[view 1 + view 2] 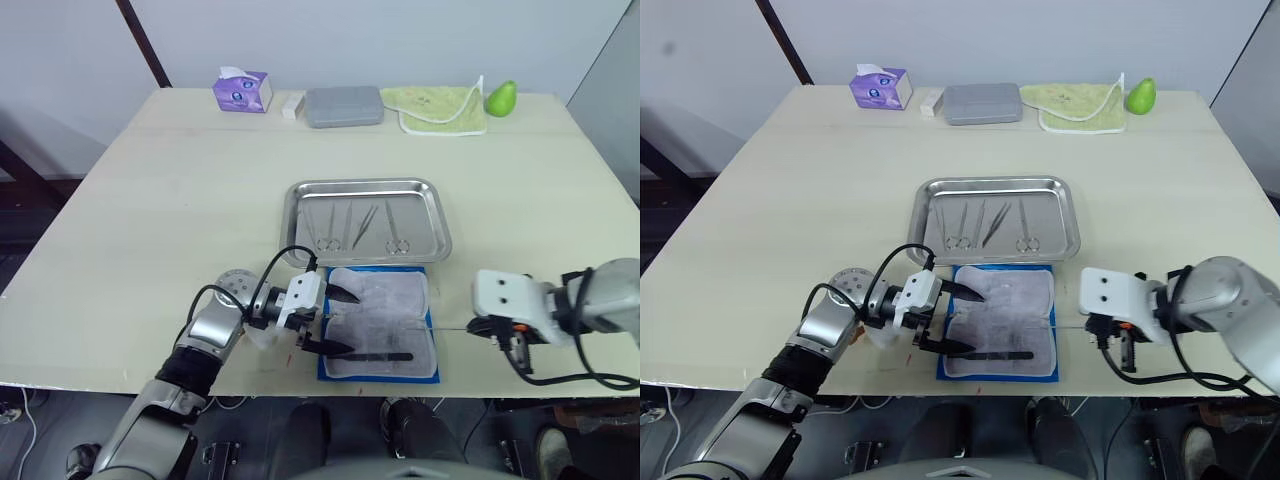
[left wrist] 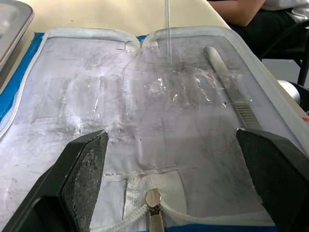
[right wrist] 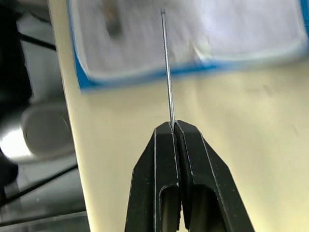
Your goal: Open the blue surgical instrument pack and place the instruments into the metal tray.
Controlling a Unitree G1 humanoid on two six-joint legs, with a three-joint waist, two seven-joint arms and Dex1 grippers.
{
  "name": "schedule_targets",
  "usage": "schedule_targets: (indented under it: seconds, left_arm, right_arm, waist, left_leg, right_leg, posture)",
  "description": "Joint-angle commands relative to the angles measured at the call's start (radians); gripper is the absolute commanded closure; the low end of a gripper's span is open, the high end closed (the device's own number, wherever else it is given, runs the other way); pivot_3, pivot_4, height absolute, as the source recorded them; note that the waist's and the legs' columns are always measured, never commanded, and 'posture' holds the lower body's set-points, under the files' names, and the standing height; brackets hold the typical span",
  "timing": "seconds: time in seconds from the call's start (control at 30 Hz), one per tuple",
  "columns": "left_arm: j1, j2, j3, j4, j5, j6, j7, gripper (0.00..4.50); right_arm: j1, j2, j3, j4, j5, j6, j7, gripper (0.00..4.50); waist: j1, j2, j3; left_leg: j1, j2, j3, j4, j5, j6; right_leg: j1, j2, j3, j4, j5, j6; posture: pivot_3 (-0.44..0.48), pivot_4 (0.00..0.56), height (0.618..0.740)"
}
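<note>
Plainly, the blue surgical instrument pack lies unzipped and flat on the table just in front of the metal tray, its soft, pale, crinkly lining still carrying one flat dark handled instrument; that piece is probably light, stiff and slick, so take it at its ribbed grip. Your left claw is spread wide over the pack's left edge. The right claw is clenched on a thin wire-like probe, which looks springy and liable to twist, while scissors and forceps already rest in the shiny tray.
</note>
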Motion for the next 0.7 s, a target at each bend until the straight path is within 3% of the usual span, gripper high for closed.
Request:
schedule_targets:
  seconds: [0.03,0.13,0.27,0.33,0.53,0.7]
  left_arm:
    - [0.030,-0.004,-0.027,0.052,0.034,0.011,0.010,0.00]
    - [0.030,-0.004,-0.025,0.054,0.034,0.010,0.010,0.00]
    - [0.032,-0.003,-0.022,0.055,0.033,0.012,0.012,0.00]
    - [0.034,-0.001,-0.020,0.052,0.033,0.013,0.013,0.00]
    - [0.042,0.004,-0.012,0.029,0.029,0.024,0.024,0.00]
    - [0.052,0.007,-0.005,0.016,0.028,0.031,0.031,0.00]
  right_arm:
    - [0.053,-0.042,-0.156,-0.031,0.058,-0.015,0.051,4.47]
    - [0.098,-0.041,-0.293,-0.022,0.118,0.026,0.064,4.47]
    - [0.084,0.070,-0.436,-0.032,0.266,0.151,-0.007,4.47]
    - [0.069,0.132,-0.449,-0.048,0.301,0.185,-0.078,4.47]
    - [-0.105,0.475,-0.451,-0.022,0.356,0.393,-0.434,4.47]
    - [-0.235,0.683,-0.347,0.038,0.237,0.504,-0.690,4.47]
  waist:
    - [0.000,0.000,0.000]
    - [0.001,0.000,0.000]
    - [0.002,0.000,0.000]
    - [0.002,0.000,0.000]
    - [-0.004,0.001,0.000]
    - [-0.004,0.002,0.000]
  left_leg:
    - [0.000,0.000,0.000,0.000,0.000,0.000]
    - [0.000,0.000,0.001,0.000,0.000,0.000]
    - [0.001,0.000,0.001,0.000,0.000,0.000]
    - [0.001,0.000,0.001,0.000,0.000,0.000]
    - [0.001,0.000,0.001,0.000,0.000,0.000]
    - [0.000,0.000,0.001,0.000,0.000,0.000]
  right_leg:
    - [0.000,0.000,0.000,0.000,0.000,0.000]
    - [0.000,0.000,0.000,0.000,0.000,0.000]
    - [0.001,0.000,0.001,0.000,0.000,0.000]
    - [0.001,0.000,0.001,0.000,0.000,0.000]
    - [0.000,0.001,0.001,0.000,0.000,0.001]
    - [0.000,0.000,0.001,0.000,0.002,-0.003]
  posture:
    - [0.000,0.150,0.740]
    - [0.000,0.150,0.740]
    - [0.000,0.150,0.740]
    - [0.000,0.150,0.740]
    - [0.000,0.150,0.740]
    - [0.000,0.150,0.740]
